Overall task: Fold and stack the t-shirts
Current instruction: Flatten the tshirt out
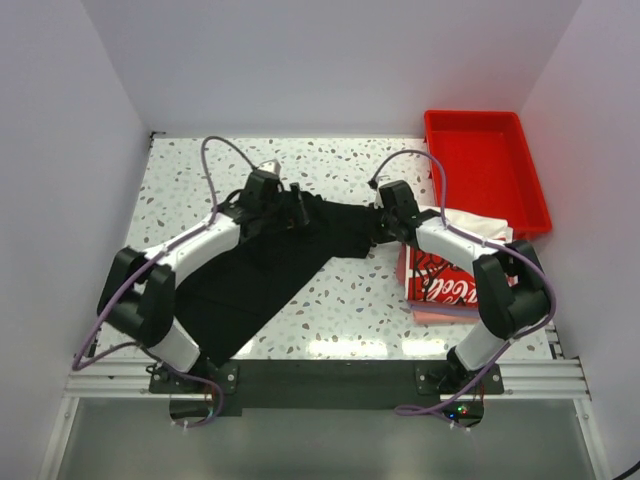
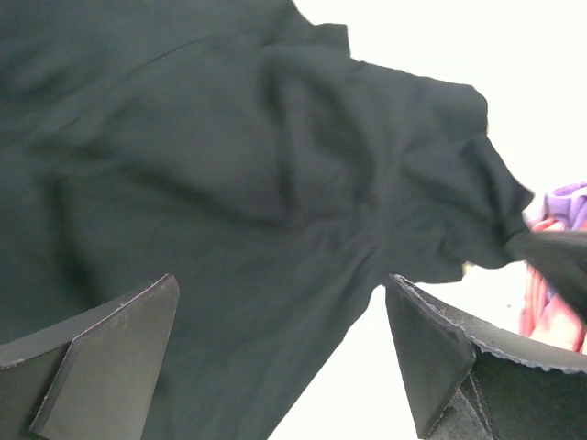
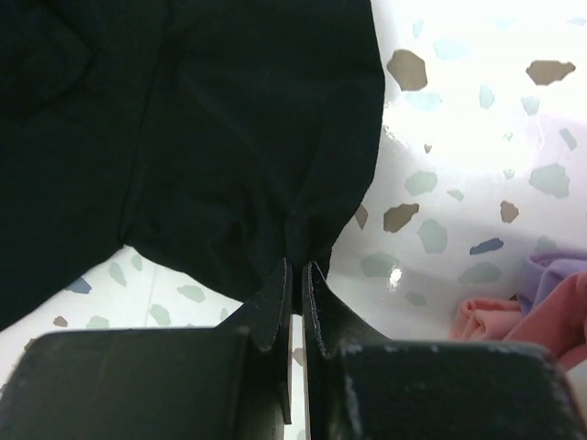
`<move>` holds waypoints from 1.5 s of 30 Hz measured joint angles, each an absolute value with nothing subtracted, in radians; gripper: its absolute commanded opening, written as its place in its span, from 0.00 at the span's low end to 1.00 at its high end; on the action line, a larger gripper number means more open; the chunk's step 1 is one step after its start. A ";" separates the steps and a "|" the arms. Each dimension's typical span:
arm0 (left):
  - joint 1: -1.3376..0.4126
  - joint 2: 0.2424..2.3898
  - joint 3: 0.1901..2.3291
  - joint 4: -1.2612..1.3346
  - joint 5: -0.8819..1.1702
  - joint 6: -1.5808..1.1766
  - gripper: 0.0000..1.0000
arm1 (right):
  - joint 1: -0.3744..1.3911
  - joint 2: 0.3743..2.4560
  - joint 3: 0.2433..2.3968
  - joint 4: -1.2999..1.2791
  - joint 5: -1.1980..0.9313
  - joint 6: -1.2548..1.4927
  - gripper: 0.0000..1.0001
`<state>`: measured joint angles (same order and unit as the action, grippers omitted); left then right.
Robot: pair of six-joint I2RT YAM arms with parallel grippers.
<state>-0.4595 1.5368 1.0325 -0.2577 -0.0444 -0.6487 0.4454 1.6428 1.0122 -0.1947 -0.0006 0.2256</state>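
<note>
A plain black t-shirt (image 1: 270, 265) lies spread over the left and middle of the speckled table, one end drawn toward the right. My left gripper (image 1: 297, 208) hovers over its upper edge, jaws wide open with nothing between them; in the left wrist view the black t-shirt (image 2: 229, 183) fills the picture behind the left gripper (image 2: 280, 293). My right gripper (image 1: 383, 228) is shut on the shirt's right edge; in the right wrist view the right gripper (image 3: 295, 270) pinches a fold of the black t-shirt (image 3: 183, 137). A folded white t-shirt with a red-and-black print (image 1: 440, 280) lies at the right on a pinkish t-shirt (image 1: 440, 315).
A red plastic tray (image 1: 485, 165) stands at the back right, next to the stack. Pink cloth (image 3: 523, 321) and purple cloth (image 3: 550, 270) show at the right of the right wrist view. White walls enclose the table (image 1: 350, 300) on three sides.
</note>
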 measured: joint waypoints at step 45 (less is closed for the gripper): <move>-0.366 1.204 1.595 -0.598 -0.503 -0.600 0.00 | 0.409 1.282 1.327 -0.345 0.140 0.119 0.00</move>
<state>-0.3664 1.2037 1.5951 -0.5980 -0.5034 -0.6003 0.4091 1.2816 1.3266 -0.3454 0.1402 0.1192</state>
